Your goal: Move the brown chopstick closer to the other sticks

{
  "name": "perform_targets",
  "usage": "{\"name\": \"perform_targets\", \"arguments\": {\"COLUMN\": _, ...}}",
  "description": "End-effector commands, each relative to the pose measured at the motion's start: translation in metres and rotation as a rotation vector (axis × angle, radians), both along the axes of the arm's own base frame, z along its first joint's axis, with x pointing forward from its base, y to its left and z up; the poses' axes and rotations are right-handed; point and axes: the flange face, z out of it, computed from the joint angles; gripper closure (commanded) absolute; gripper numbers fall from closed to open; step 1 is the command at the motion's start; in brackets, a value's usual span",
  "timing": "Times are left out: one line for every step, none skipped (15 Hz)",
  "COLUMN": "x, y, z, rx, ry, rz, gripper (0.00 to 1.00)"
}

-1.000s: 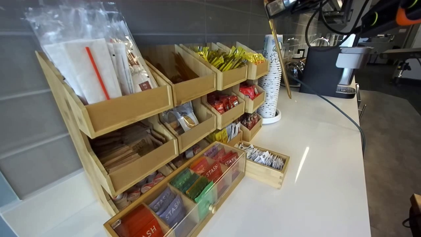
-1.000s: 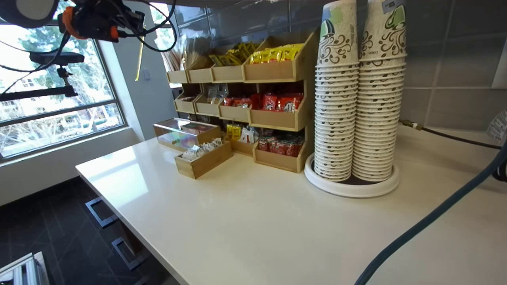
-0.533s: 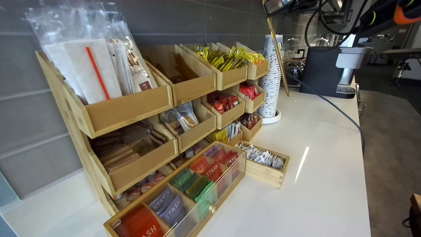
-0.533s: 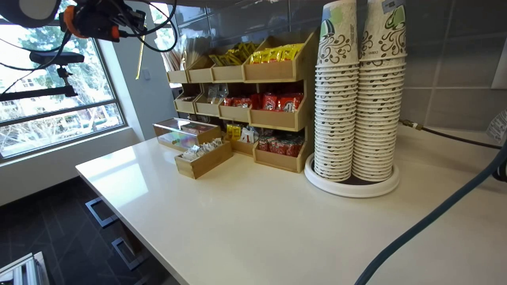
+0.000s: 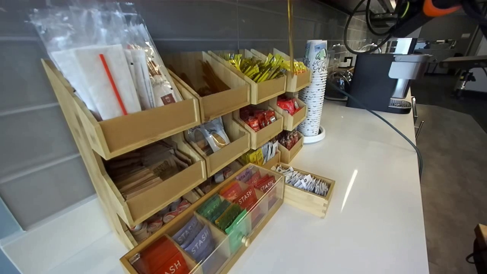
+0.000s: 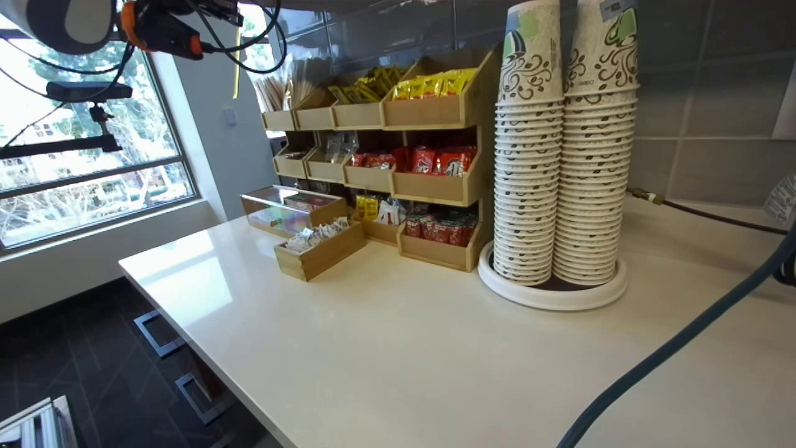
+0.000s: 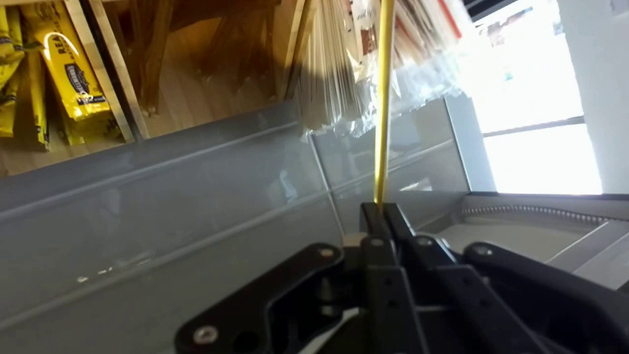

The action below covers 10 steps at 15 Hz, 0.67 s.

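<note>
My gripper is shut on the brown chopstick and holds it by one end. The chopstick points away from the fingertips, in front of the bagged sticks in the wrist view. In an exterior view the chopstick hangs upright in front of the far top bin, its upper end cut off by the frame edge. It also hangs thin and upright in an exterior view. The brown sticks lean in a top-row bin; they also show in the wrist view.
A tiered wooden rack holds several bins. Clear bags of red-and-white sticks stand beside the brown sticks' bin. Yellow packets fill the bin on its other side. Tall cup stacks stand by the rack. A tiled wall is behind.
The chopstick has moved toward the rack and a little higher, and from slanted to nearly upright in an exterior view. The arm has moved with it; the gripper stays shut on it.
</note>
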Motion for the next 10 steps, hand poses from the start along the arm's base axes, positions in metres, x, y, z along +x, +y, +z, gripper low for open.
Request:
{"name": "perform_targets", "arguments": {"x": 0.023, "y": 0.010, "z": 0.006, "rx": 0.079, "ry": -0.055, "rz": -0.059, "gripper": 0.99}}
{"name": "perform_targets", "arguments": {"x": 0.028, "y": 0.012, "z": 0.006, "rx": 0.098, "ry": -0.066, "rz": -0.071, "gripper": 0.99}}
{"name": "perform_targets", "arguments": {"x": 0.032, "y": 0.014, "z": 0.005, "rx": 0.115, "ry": -0.076, "rz": -0.079, "gripper": 0.99}}
{"name": "perform_targets", "arguments": {"x": 0.038, "y": 0.016, "z": 0.004, "rx": 0.132, "ry": -0.083, "rz": -0.090, "gripper": 0.99}}
{"name": "perform_targets", "arguments": {"x": 0.042, "y": 0.018, "z": 0.003, "rx": 0.148, "ry": -0.085, "rz": -0.099, "gripper": 0.99}}
{"name": "perform_targets", "arguments": {"x": 0.047, "y": 0.020, "z": 0.002, "rx": 0.163, "ry": -0.092, "rz": -0.108, "gripper": 0.99}}
{"name": "perform_targets", "arguments": {"x": 0.052, "y": 0.021, "z": 0.001, "rx": 0.172, "ry": -0.100, "rz": -0.119, "gripper": 0.99}}
{"name": "perform_targets", "arguments": {"x": 0.057, "y": 0.023, "z": 0.000, "rx": 0.177, "ry": -0.111, "rz": -0.129, "gripper": 0.99}}
{"name": "perform_targets", "arguments": {"x": 0.061, "y": 0.024, "z": 0.000, "rx": 0.178, "ry": -0.126, "rz": -0.139, "gripper": 0.99}}
{"name": "perform_targets", "arguments": {"x": 0.065, "y": 0.025, "z": 0.000, "rx": 0.182, "ry": -0.141, "rz": -0.148, "gripper": 0.99}}
